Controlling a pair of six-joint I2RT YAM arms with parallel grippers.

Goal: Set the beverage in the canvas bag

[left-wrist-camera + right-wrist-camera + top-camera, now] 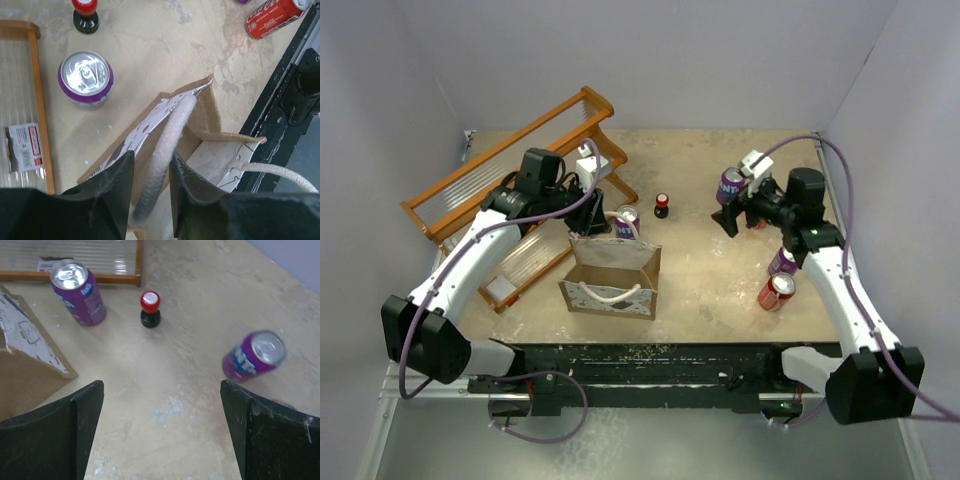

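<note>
Canvas bag (605,298) stood with its mouth open upward. The far rope handle (159,165) ran between the parted fingers of the left gripper (151,162), crowding that rim. A rear purple can (627,222) stood just behind the bag, with the wooden rack (500,190) to the left. The table (705,270) lay bare between the bag and the red can (776,292). The right gripper (160,390) gaped over bare surface, and a blurred purple can (255,357) lay ahead of it, possibly tilted.

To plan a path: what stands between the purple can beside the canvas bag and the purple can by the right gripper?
A small red-capped bottle stands there alone; the top external and right wrist views show it.
</note>
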